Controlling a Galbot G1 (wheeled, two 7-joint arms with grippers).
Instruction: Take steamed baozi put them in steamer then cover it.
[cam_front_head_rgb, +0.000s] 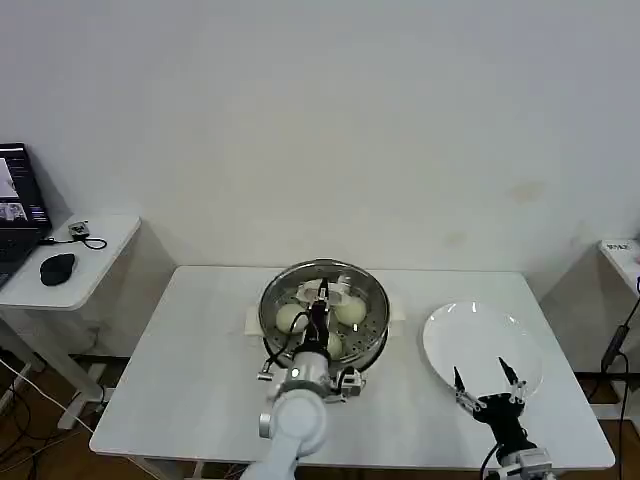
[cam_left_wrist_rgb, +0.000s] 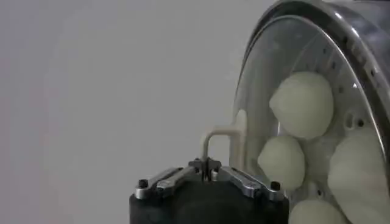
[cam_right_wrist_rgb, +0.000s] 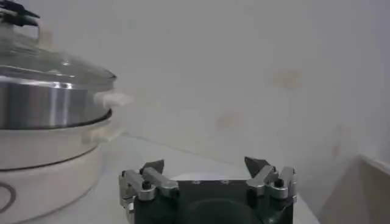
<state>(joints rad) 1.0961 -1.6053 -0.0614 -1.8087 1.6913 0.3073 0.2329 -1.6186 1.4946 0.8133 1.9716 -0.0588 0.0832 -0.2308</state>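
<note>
The steamer (cam_front_head_rgb: 372, 335) stands mid-table with the glass cover (cam_front_head_rgb: 300, 285) lying on its rim. Through the glass I see the baozi (cam_front_head_rgb: 291, 318) on the perforated tray. My left gripper (cam_front_head_rgb: 321, 297) reaches over the middle of the cover, shut on its pale handle (cam_left_wrist_rgb: 218, 135). In the left wrist view the left gripper (cam_left_wrist_rgb: 207, 167) pinches one leg of the handle, with baozi (cam_left_wrist_rgb: 303, 105) behind the cover (cam_left_wrist_rgb: 256, 73). My right gripper (cam_front_head_rgb: 483, 376) hovers open over the white plate (cam_front_head_rgb: 480, 335), holding nothing. In the right wrist view, the right gripper (cam_right_wrist_rgb: 205, 164) faces the wall, with the steamer (cam_right_wrist_rgb: 49, 103) and cover (cam_right_wrist_rgb: 58, 61) off to the left.
The steamer sits on a white base (cam_right_wrist_rgb: 42, 164). A side table (cam_front_head_rgb: 100, 240) at the left carries a laptop (cam_front_head_rgb: 18, 205) and a mouse (cam_front_head_rgb: 57, 267). Another small table (cam_front_head_rgb: 622, 250) stands at the far right. A wall rises close behind the table.
</note>
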